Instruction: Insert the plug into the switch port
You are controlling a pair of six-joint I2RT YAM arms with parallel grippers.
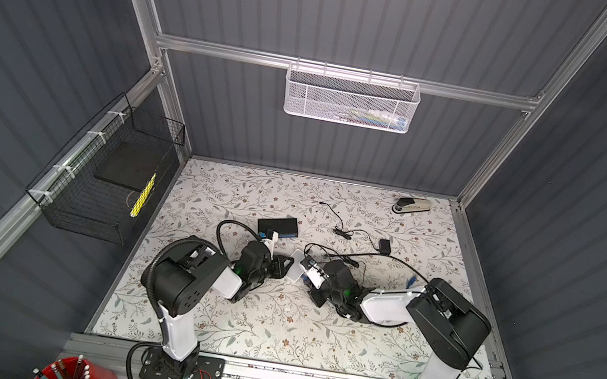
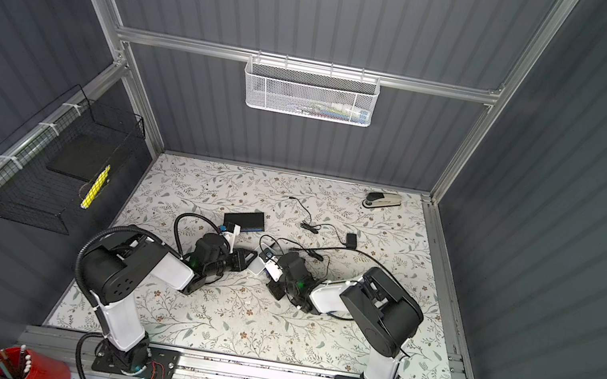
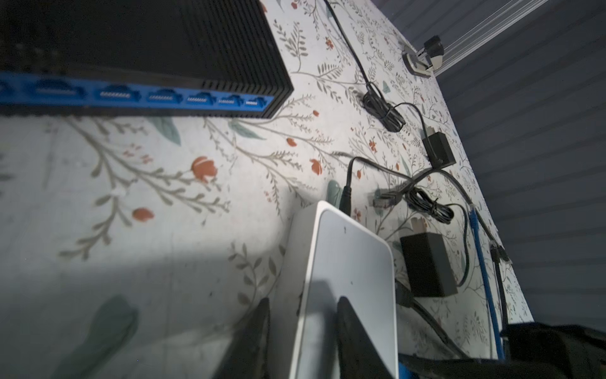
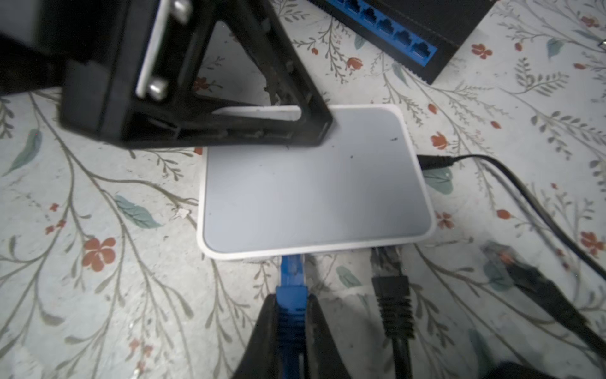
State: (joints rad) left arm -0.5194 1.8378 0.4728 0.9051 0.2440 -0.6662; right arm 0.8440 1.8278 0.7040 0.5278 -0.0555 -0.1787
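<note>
Right fingers (image 4: 262,331) are pinching the blue plug (image 4: 290,279) by its boot, closed narrow on it. The plug nose is sitting right at the port edge of the white switch (image 4: 311,183), beside the black plug (image 4: 390,288) already in the neighbouring port. Can't tell if the nose is entering or just touching.

Left fingers (image 3: 354,328) are gripping the switch at the end opposite the ports, part-closed on it. They're bracing it on the table (image 4: 98,164).

For the push, I'd be:
- keeping the plug axis square to the port face and flat to the table, not yawing toward the black plug
- driving straight in, slowly, against the left brace so the switch isn't sliding
- making small corrections only, since the grip is sitting far back on the boot and the nose is probably going to flex
- holding on until the plug is looking fully seated

The black switch (image 4: 452,26) with blue ports is lying farther off and isn't involved.
</note>
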